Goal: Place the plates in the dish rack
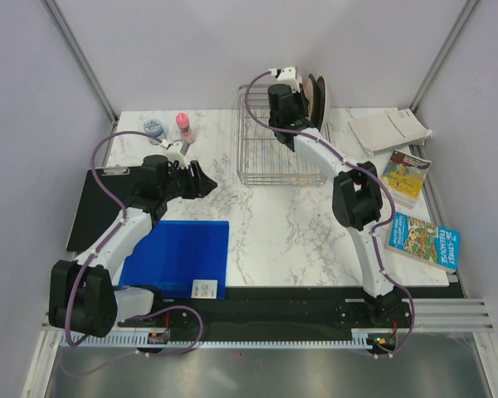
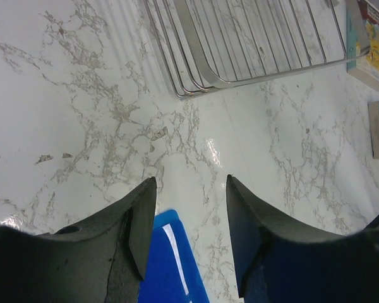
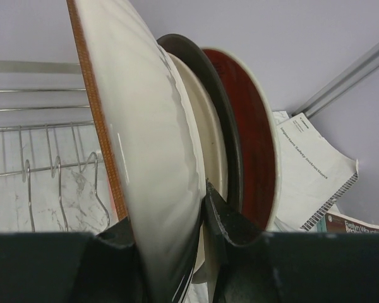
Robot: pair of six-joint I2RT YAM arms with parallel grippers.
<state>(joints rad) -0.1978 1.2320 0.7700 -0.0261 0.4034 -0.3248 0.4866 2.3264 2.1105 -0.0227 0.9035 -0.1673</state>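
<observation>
Clamping a cream plate (image 3: 145, 126) on edge, your right gripper (image 3: 170, 214) sits at the dish rack (image 1: 274, 153) far right corner, another cream plate, dark plate (image 3: 210, 85) and red plate (image 3: 247, 132) just behind. Left gripper (image 2: 191, 180) hangs half open over the table (image 2: 63, 95).

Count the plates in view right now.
4, on edge side by side at the dish rack's far right end: a white plate in the right claw, a cream plate and a dark plate behind it, then a red plate.
</observation>
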